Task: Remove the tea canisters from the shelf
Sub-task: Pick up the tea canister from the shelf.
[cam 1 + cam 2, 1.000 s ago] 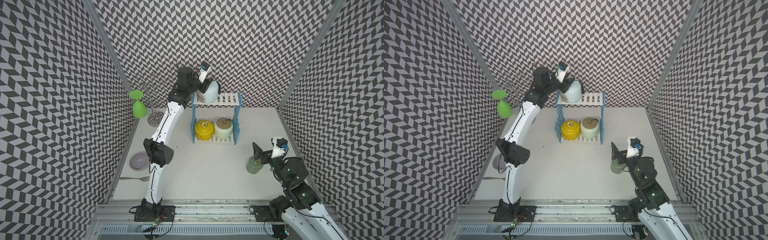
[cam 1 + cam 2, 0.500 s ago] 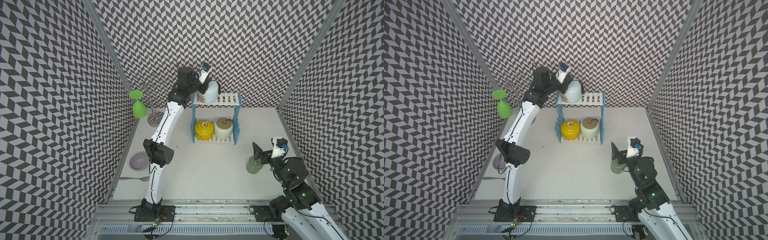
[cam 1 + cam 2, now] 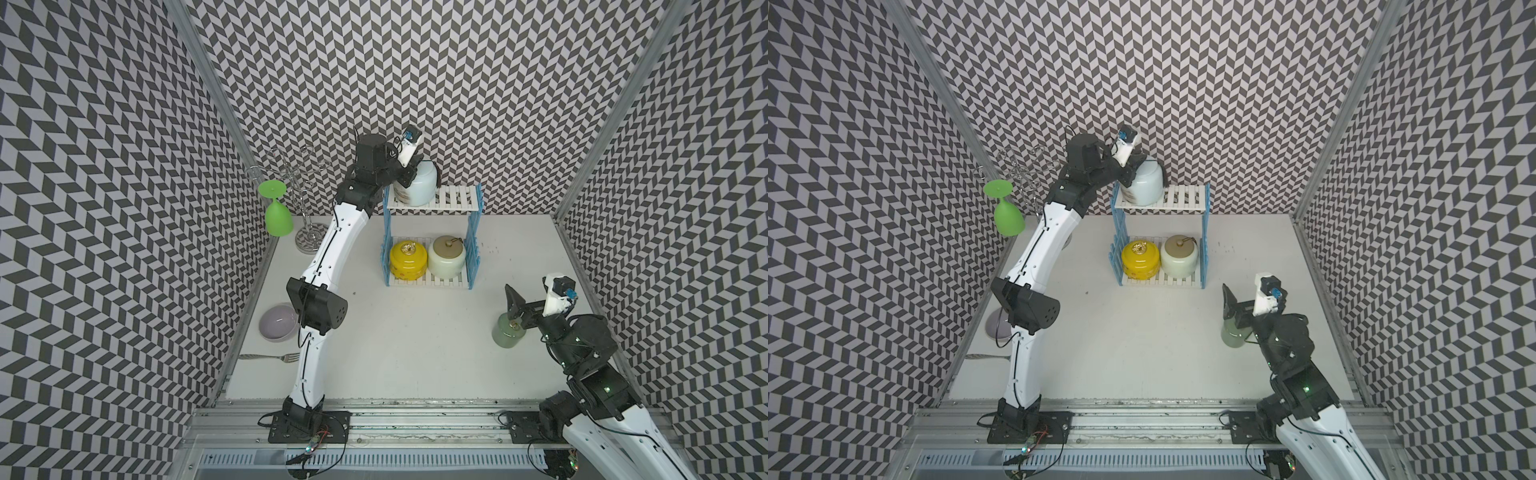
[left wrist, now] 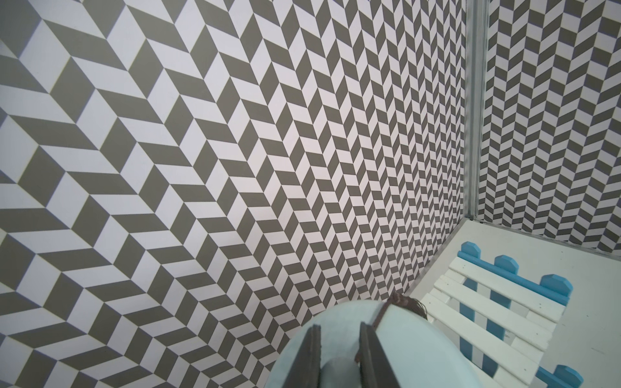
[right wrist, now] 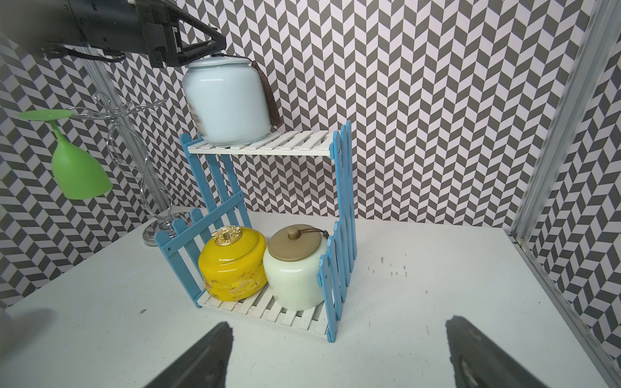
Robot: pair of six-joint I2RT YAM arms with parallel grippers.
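Left wrist view shows the left gripper (image 4: pixel 339 326) jaws pinched on the lid knob of the pale blue glazed ceramic canister with dark tassel (image 5: pixel 228 100). This canister stands on the top tier of the white-slatted, blue-picket shelf (image 5: pixel 342 188). Lower tier holds the glossy yellow canister (image 5: pixel 232 265) and the cream canister with tan lid (image 5: pixel 295 278), side by side. Only the top views show the small sage green canister (image 3: pixel 503 338): on the white table (image 3: pixel 415 353), beside the right gripper (image 5: pixel 338 324), whose jaws are wide apart and empty.
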